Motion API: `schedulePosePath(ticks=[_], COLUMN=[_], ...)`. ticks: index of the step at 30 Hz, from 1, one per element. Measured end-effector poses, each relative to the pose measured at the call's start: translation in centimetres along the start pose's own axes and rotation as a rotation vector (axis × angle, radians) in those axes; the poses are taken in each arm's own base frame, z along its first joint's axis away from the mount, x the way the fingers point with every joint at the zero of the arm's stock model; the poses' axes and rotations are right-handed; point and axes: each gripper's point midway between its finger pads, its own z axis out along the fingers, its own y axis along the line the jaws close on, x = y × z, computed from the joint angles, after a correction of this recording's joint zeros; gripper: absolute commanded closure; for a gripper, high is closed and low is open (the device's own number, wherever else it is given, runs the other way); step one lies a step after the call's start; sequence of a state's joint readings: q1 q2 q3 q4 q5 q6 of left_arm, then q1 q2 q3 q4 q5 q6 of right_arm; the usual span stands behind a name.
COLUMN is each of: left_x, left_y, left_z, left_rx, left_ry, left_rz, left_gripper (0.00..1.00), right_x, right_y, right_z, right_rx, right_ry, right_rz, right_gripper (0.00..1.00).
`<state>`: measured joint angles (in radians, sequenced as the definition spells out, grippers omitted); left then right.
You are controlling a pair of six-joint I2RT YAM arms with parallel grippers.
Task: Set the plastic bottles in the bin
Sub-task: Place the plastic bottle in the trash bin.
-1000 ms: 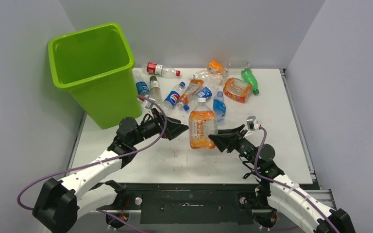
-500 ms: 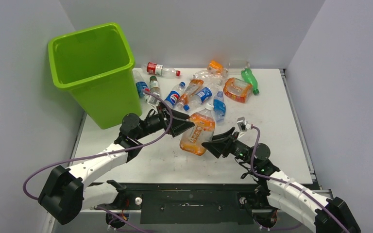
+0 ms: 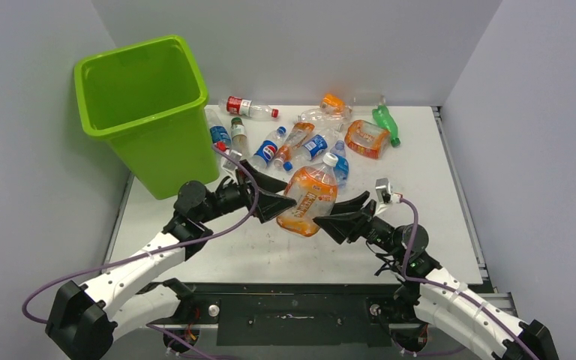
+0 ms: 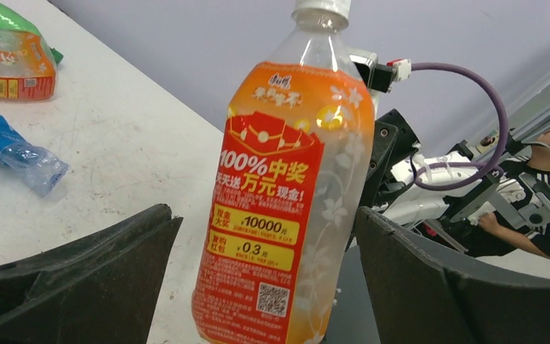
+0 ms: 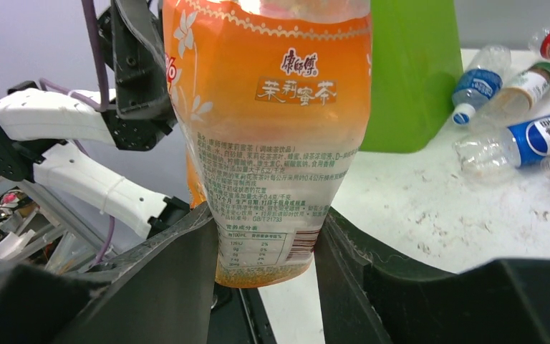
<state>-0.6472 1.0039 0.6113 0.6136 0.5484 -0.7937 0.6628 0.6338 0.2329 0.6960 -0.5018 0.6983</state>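
A large orange bottle (image 3: 309, 199) with a white cap hangs tilted above the table between both arms. My right gripper (image 3: 324, 222) is shut on its base, as the right wrist view shows (image 5: 266, 215) on the bottle (image 5: 272, 107). My left gripper (image 3: 279, 204) is open around the bottle's lower body, and in the left wrist view (image 4: 265, 215) a gap shows on each side of the bottle (image 4: 279, 179). The lime-green bin (image 3: 142, 126) stands at the far left. Several more bottles lie at the back, among them a Pepsi bottle (image 3: 268, 148) and a green one (image 3: 385, 122).
A red-labelled bottle (image 3: 246, 107) lies beside the bin. A crushed orange bottle (image 3: 366, 139) and a blue one (image 3: 338, 161) lie behind the held bottle. The bin's wall shows in the right wrist view (image 5: 415, 72). Grey walls close in the table on three sides.
The right gripper has closed on the orange bottle, lifted it off the table and tilted it. The left gripper has moved in around the bottle's lower body.
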Motion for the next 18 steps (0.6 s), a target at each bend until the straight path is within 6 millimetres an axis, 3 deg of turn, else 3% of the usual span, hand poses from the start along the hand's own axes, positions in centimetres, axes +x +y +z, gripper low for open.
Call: schedulePosePath(ticks=[3,7,10,13,18], left_x=[0.3,2.3,3.6,4.1,3.4], left_y=[-0.9,-1.5,-2.1,-2.6,-3.2], left_z=[-0.2,-0.1,0.1,0.1,0.2], left_rx=[0.034,0.083,0.112,0.130,0.153], left_ry=[0.021,0.102,0.148,0.164,0.138], left_rz=[0.016,-0.006,-0.016,-0.005,0.005], left_gripper=[0.04,0.01,0.27,0.49,0.56], right_x=[-0.7,-0.3,0.5,0.5,-0.1], right_y=[0.6,1.1,1.4,2.2,2.8], right_z=[0.3,0.8,1.3,1.5,1.5], right_rx=[-0.025,-0.058,-0.078,-0.104,-0.105], right_ry=[-0.009,0.020,0.065,0.086,0.084], right_rz=[-0.008,0.003,0.017,0.011,-0.003], right_gripper=[0.81,0.80,0.78,0.67,0.33])
